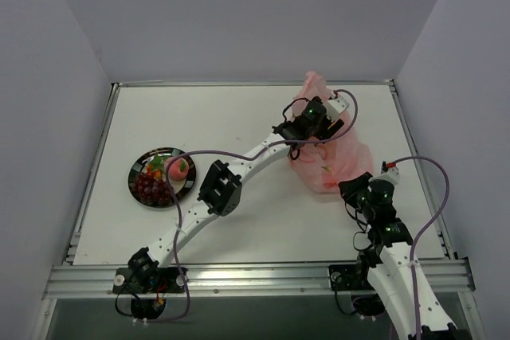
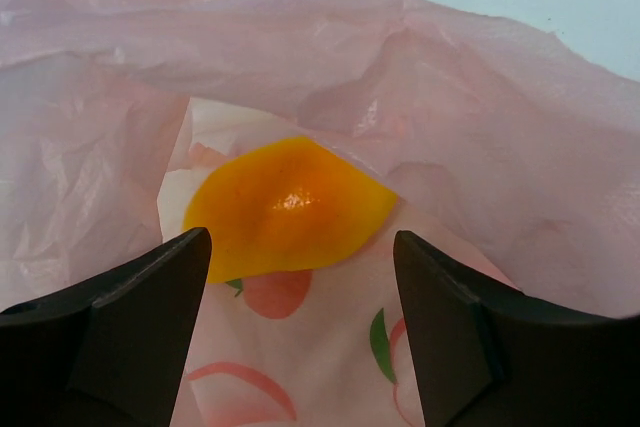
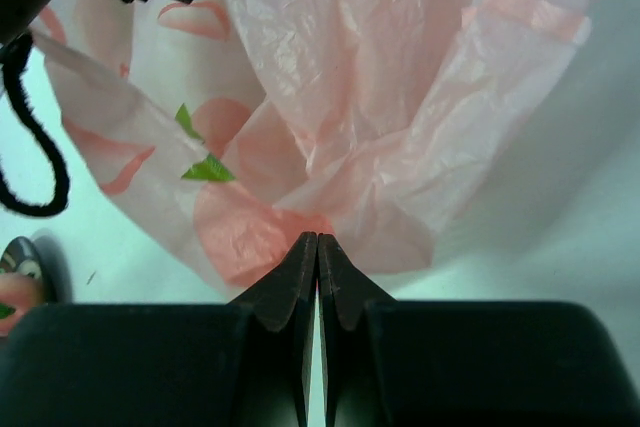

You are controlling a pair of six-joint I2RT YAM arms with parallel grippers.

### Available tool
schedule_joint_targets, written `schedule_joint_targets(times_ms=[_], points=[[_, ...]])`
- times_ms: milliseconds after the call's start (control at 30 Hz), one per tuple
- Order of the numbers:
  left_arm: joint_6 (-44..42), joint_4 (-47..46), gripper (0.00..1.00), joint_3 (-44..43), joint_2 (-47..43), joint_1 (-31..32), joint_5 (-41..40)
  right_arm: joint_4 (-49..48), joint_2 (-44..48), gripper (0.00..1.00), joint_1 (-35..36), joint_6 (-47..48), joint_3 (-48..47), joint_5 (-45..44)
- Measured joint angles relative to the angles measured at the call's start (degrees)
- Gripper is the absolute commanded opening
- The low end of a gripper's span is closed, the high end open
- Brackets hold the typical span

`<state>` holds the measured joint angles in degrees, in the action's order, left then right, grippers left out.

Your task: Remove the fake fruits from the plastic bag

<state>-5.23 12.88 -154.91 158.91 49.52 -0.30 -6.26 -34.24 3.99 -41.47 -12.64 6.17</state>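
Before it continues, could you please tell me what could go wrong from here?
The yellow-orange fruit is glossy and lies on loose film; the open left jaws could squeeze it out or pinch the plastic bag with it. The right jaws are shut only at the bag's edge, so thin film might slip free when the fruit lifts.

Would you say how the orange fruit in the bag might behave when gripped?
The orange fruit looks glossy and rounded, so it may slip when squeezed. Lying on the thin, crinkly bag, it would probably slide or roll if nudged.
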Motion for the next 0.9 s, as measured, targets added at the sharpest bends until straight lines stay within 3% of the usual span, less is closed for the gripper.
schedule_joint_targets(times_ms=[233, 500, 600, 767, 833, 900], points=[[-1.9, -1.2, 0.96, 0.0, 0.0, -1.3, 6.8, 9.2, 7.2, 0.0, 0.6, -1.2, -1.2, 1.6], [-1.6, -4.4, 0.94, -4.2, 4.2, -2.7, 13.6, 14.2, 6.2, 0.0, 1.0, -0.9, -3.7, 3.8], [-0.2, -5.0, 0.98, -5.1, 6.4, -3.6, 14.9, 15.3, 6.2, 0.0, 1.1, -0.5, -4.3, 4.2], [0.9, -4.3, 0.58, -3.5, 8.3, -4.9, 14.0, 17.1, 8.1, 0.0, 1.3, -0.5, -4.9, 4.2], [0.9, -6.6, 0.48, 0.8, 6.9, -5.1, 13.1, 17.4, 8.5, 0.0, 1.3, -0.5, -5.1, 4.2], [0.6, -8.2, 0.28, 5.9, 4.1, -5.0, 11.1, 17.6, 8.3, 0.0, 1.4, -0.5, -5.4, 4.3]])
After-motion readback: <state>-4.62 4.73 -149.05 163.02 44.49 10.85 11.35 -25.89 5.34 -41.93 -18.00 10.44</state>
